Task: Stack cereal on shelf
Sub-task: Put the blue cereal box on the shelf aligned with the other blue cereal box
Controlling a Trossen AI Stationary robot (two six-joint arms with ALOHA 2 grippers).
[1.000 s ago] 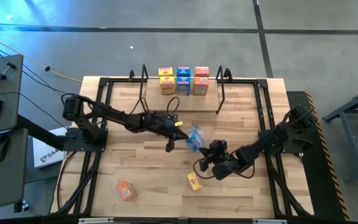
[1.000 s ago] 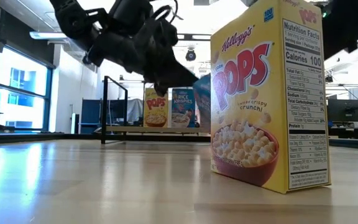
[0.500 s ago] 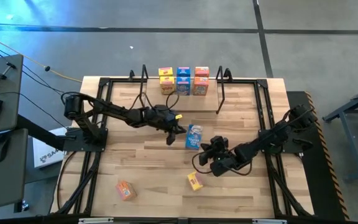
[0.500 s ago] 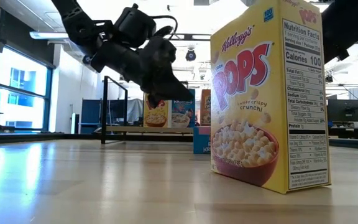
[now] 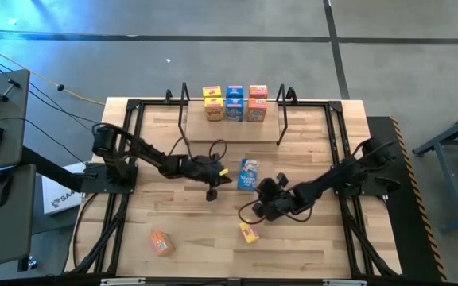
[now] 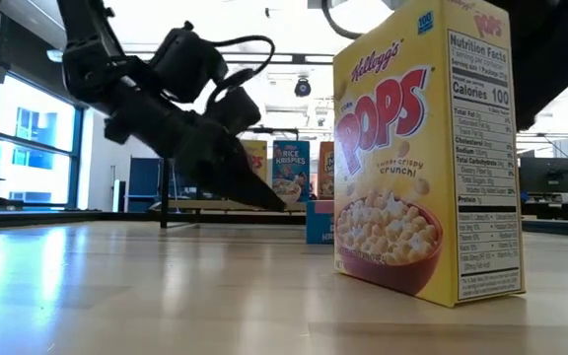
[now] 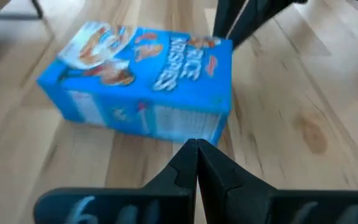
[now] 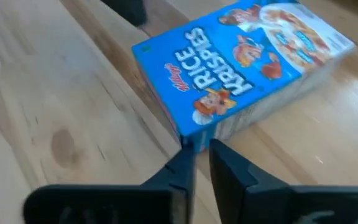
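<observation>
A blue cereal box (image 5: 249, 173) lies flat on the table, front up, between my two grippers. My left gripper (image 7: 196, 147) is shut, its tips low at the box's left long side (image 5: 230, 174). My right gripper (image 8: 201, 154) stands open by a narrow gap at the box's near corner (image 5: 259, 188). Several cereal boxes (image 5: 234, 103) stand on the shelf (image 6: 215, 205) at the far edge. Near the front edge, a yellow box (image 5: 249, 232) stands upright and an orange box (image 5: 160, 243) lies on the table. My left gripper's shut tips (image 7: 191, 149) point slantwise down at the lower edge of the blue box's long side (image 7: 166, 127); I cannot tell whether they touch it. My right gripper's fingers (image 8: 182, 163) stand just short of the box's corner (image 8: 185, 138); whether they touch cannot be told.
The shelf's black wire loops (image 5: 283, 119) rise on both sides at the far edge. In the low view the yellow box (image 6: 422, 148) hides much of the table's right part. Black arm frames run along both table sides.
The blue box, tilted and raised off the table a second ago, has come down and now lies flat. My left gripper has sunk toward the table beside it. My right gripper has turned about its own line and come down a little.
</observation>
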